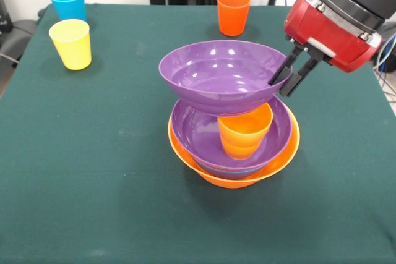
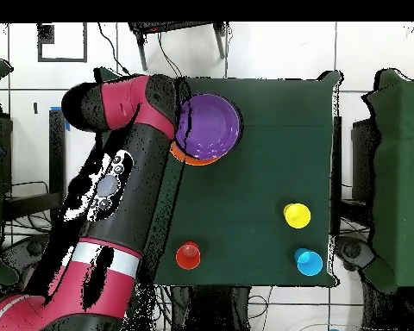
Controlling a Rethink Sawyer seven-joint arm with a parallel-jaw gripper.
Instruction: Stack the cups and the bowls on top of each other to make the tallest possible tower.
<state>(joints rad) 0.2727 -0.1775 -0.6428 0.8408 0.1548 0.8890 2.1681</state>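
This place looks like a robotics laboratory. A red and black robot arm (image 2: 116, 198) stands at a table (image 1: 93, 183) that is covered with dark green cloth. The floor (image 2: 279, 52) has light tiles, and many loose black cables (image 2: 167, 60) lie around the table. Dark chairs (image 2: 387, 172) stand beside it.

Red and black arm (image 2: 116, 181), white band near base, red wrist housing, slim black end effector (image 1: 288, 76).
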